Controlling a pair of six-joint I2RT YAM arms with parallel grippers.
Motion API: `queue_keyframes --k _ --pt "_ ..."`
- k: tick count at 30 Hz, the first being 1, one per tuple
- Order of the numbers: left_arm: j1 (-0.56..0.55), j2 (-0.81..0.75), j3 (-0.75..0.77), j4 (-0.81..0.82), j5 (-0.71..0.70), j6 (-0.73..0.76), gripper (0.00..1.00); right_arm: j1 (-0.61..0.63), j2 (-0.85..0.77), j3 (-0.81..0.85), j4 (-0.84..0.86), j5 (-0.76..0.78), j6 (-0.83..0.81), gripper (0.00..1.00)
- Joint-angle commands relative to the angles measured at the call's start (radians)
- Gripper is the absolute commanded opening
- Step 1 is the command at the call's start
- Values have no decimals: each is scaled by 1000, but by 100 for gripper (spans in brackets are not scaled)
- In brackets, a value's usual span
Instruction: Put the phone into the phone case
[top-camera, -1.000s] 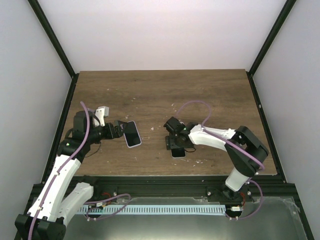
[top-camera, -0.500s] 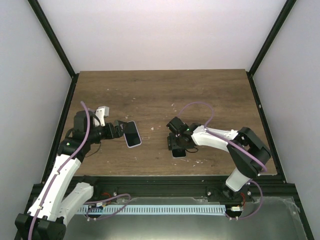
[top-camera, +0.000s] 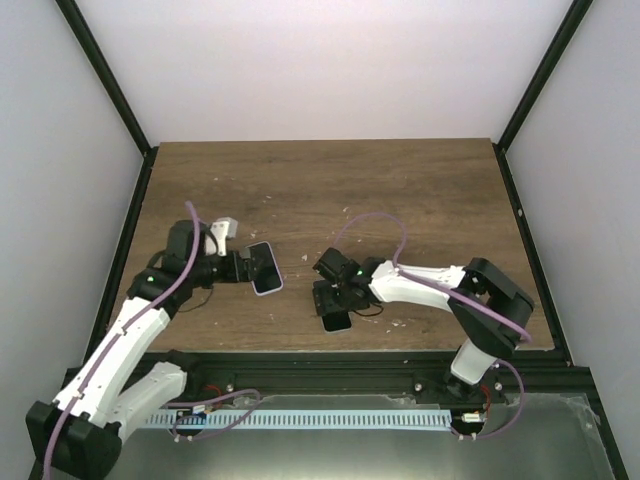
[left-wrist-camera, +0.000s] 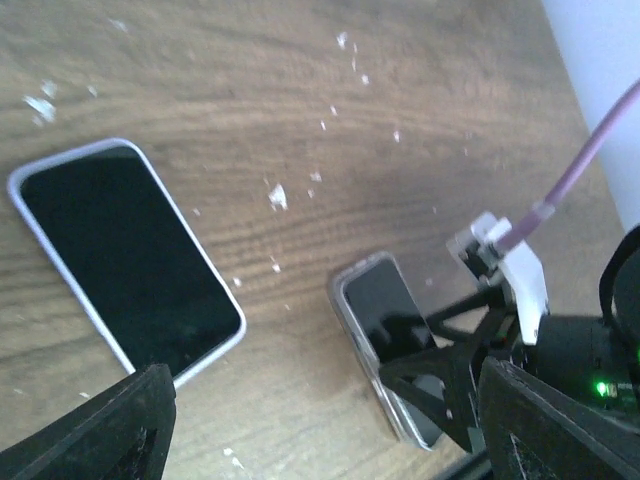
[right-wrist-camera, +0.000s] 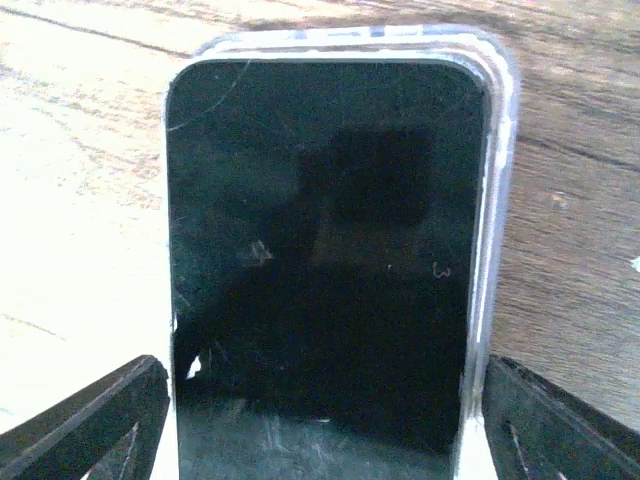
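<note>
A black-screened phone with a lilac-white rim (top-camera: 265, 270) lies flat on the wooden table (top-camera: 400, 190); it also shows in the left wrist view (left-wrist-camera: 125, 255). My left gripper (top-camera: 238, 268) is open just left of it, and the fingers (left-wrist-camera: 95, 430) do not touch it. A second black-screened slab in a clear case (top-camera: 337, 320) lies near the table's front edge and fills the right wrist view (right-wrist-camera: 320, 250). My right gripper (top-camera: 333, 298) is over it, with a finger (right-wrist-camera: 85, 425) against each long side. The clear case rim (right-wrist-camera: 495, 200) wraps its top and right edge.
The black front rail (top-camera: 350, 355) runs just beyond the cased slab. White crumbs (left-wrist-camera: 278, 196) are scattered on the wood. Black frame posts (top-camera: 525, 90) and white walls close the sides and back.
My right gripper has moved left and toward the front edge, taking the clear-cased slab with it. My left arm has shifted right and turned; the lilac-rimmed phone has stayed put.
</note>
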Motion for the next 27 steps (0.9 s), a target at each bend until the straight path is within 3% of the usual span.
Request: queue_keyframes --k 1,8,14,19,27 --pt "-103 60 36 -25 -18 -44 84 10 -45 40 -2 -2 28 88" --pt "-110 99 -34 129 64 -153 77 6 -140 -6 -41 -1 -15 87" --pt "-120 223 -90 268 147 -234 67 5 -180 -105 10 -23 -11 79" --pt "-140 283 -142 383 159 -303 62 5 -131 -102 69 -37 -13 88" --pt "-152 338 -194 467 168 -349 59 0 -30 -49 108 -28 -37 83"
